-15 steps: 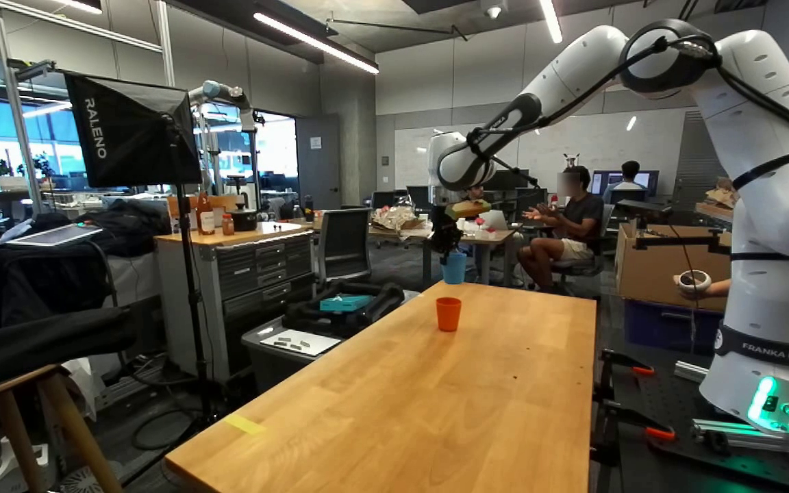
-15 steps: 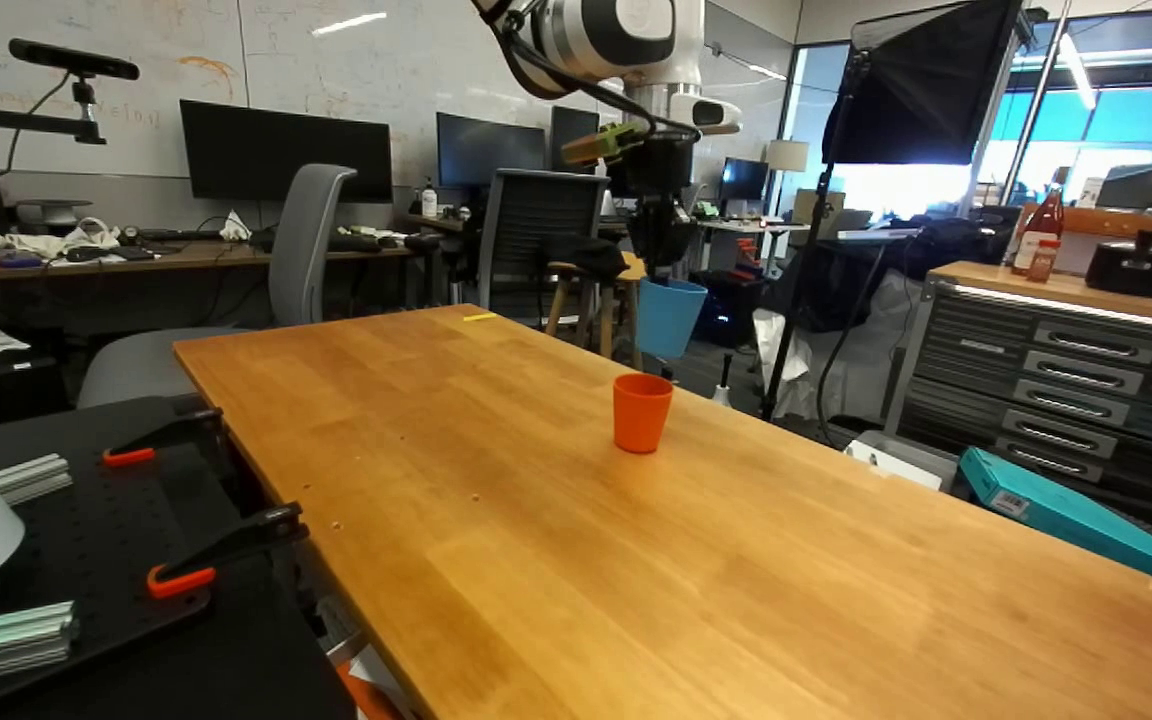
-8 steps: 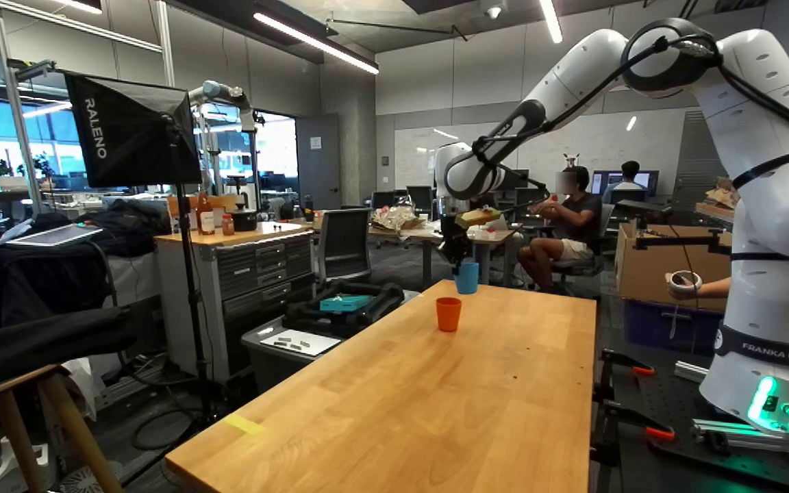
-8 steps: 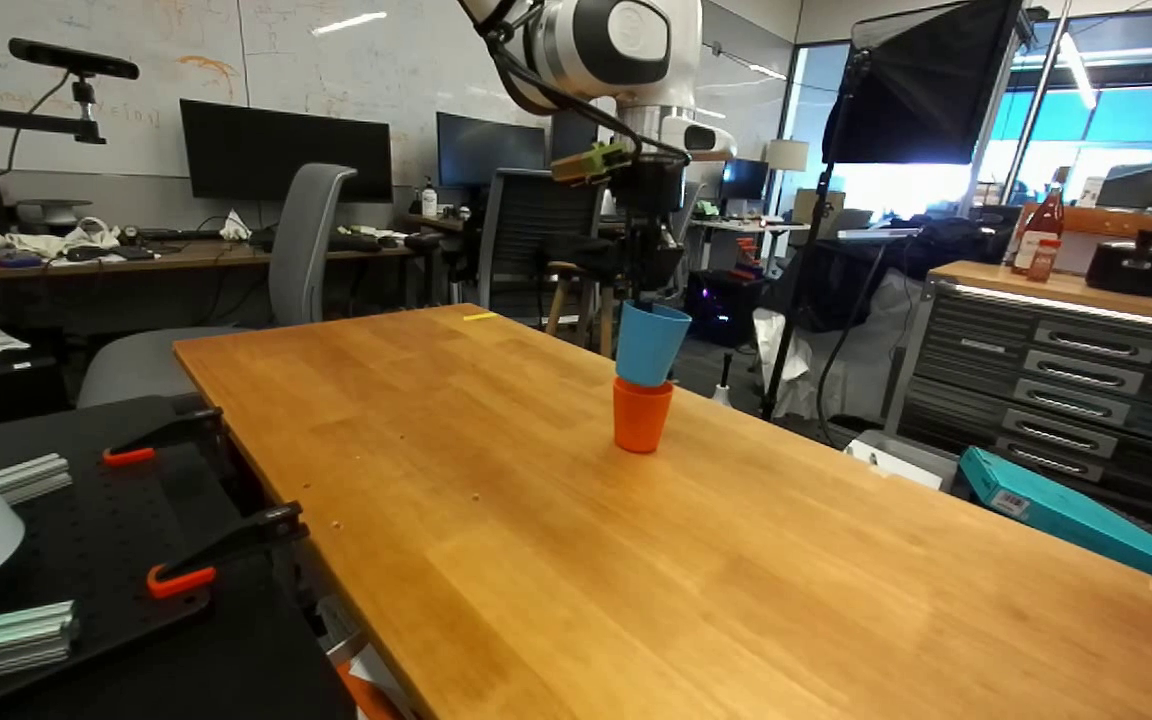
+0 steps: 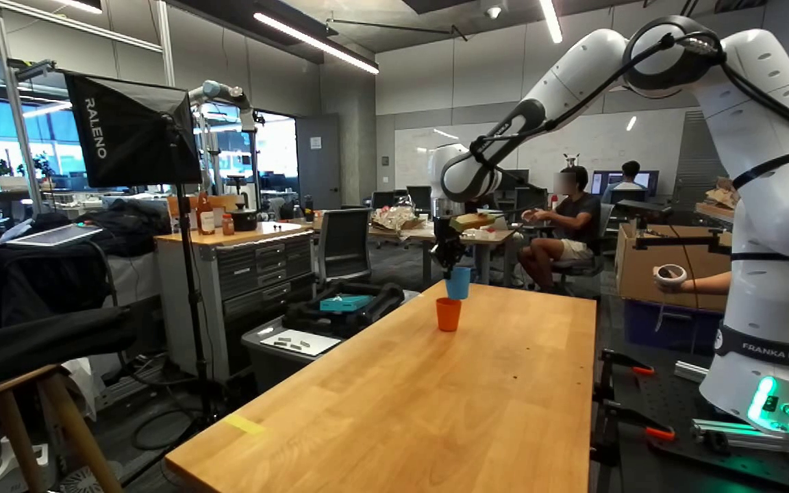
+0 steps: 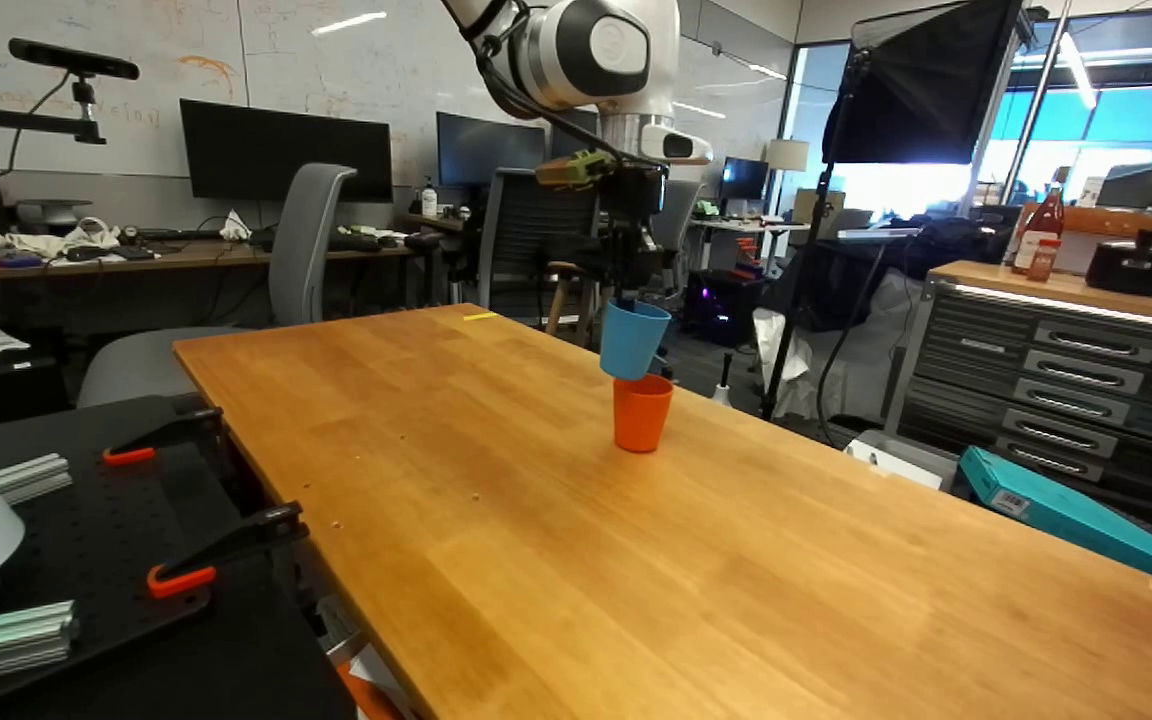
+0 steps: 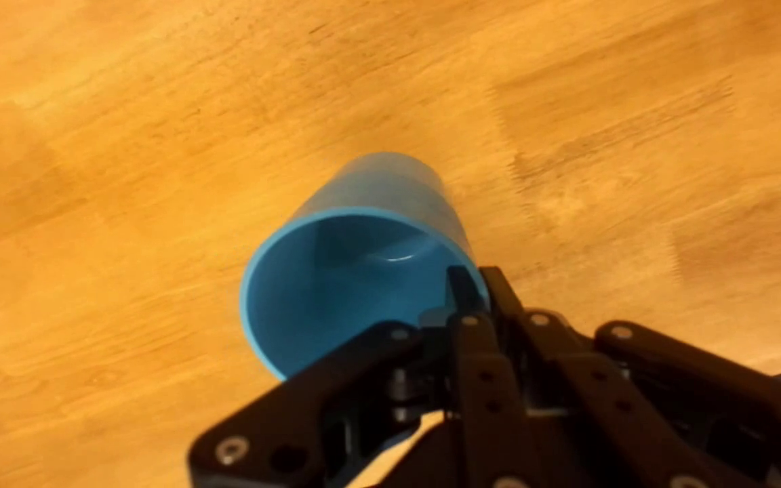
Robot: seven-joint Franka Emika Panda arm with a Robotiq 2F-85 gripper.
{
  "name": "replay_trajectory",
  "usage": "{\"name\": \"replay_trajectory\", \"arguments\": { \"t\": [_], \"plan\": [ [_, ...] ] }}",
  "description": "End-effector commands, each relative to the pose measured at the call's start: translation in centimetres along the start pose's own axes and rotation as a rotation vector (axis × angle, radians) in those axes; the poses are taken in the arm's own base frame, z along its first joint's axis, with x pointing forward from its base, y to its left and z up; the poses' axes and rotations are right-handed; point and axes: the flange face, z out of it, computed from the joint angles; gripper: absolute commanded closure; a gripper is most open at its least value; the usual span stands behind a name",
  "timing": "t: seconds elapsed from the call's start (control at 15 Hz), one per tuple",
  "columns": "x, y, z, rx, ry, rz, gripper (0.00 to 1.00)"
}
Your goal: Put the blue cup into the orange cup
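Far left in an exterior view: wooden stool [image 5: 77, 431], then black softbox [image 5: 134, 130]. Drawer cabinet [image 5: 268, 263] next, bottle [image 5: 206, 219] and small jar [image 5: 228, 224] on top. Yellow tape strip [image 5: 245, 424] on the near left part of the wooden table [image 5: 490, 411]. Gray bin [image 5: 278, 373] beside the table's left edge, teal box [image 5: 344, 303] just behind it, office chair [image 5: 344, 246] farther back.

Middle: the orange cup [image 5: 448, 315] stands upright on the table, near that same edge. Above it and a bit to the side, the gripper [image 7: 477, 281] points down, pinching the wall of the blue cup [image 6: 633, 342]. Wrist view: jaws nearly together, cup wall between them, one inside the rim, one outside. The blue cup is held off the tabletop, mouth up, slightly tilted, outside the orange cup. In both exterior views its base is about level with the orange rim, set off to one side; touching or just apart, can't tell.

Right: seated person [image 5: 576, 219], dark shirt, light shorts, behind the table. Clamps [image 5: 659, 433] with orange parts by the right table edge. Cardboard box [image 5: 641, 267] above a dark blue tub [image 5: 661, 325]. Forearm [image 5: 709, 283] with white ring-shaped controller [image 5: 670, 275] at its end. White robot arm [image 5: 771, 219] last, green light [image 5: 762, 397] on its base, links running over the table to the gripper.
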Motion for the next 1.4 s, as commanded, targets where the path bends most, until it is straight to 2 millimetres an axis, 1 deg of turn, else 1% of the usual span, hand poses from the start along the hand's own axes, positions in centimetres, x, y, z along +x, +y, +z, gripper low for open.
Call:
{"name": "replay_trajectory", "arguments": {
  "t": [0.0, 0.13, 0.33, 0.53, 0.67, 0.73, 1.0, 1.13, 1.33],
  "plan": [
    [0.6, -0.8, -1.0, 0.042, 0.03, 0.009, 0.99],
    [0.4, -0.7, -1.1, 0.04, 0.015, 0.022, 0.99],
    [-1.2, -0.5, -0.5, 0.027, -0.013, 0.001, 0.99],
    [-1.8, -0.9, 0.3, 0.03, -0.032, 0.0, 0.99],
    [-0.7, -1.2, 0.1, 0.049, -0.026, 0.026, 0.99],
    [0.3, -1.3, -0.4, 0.063, -0.018, 0.05, 0.99],
    [2.4, -1.5, -1.9, 0.102, 0.025, 0.096, 0.99],
    [3.1, -1.3, -2.3, 0.101, 0.042, 0.11, 0.99],
    [3.1, -0.4, -1.7, 0.078, 0.045, 0.117, 0.99]
  ]
}}
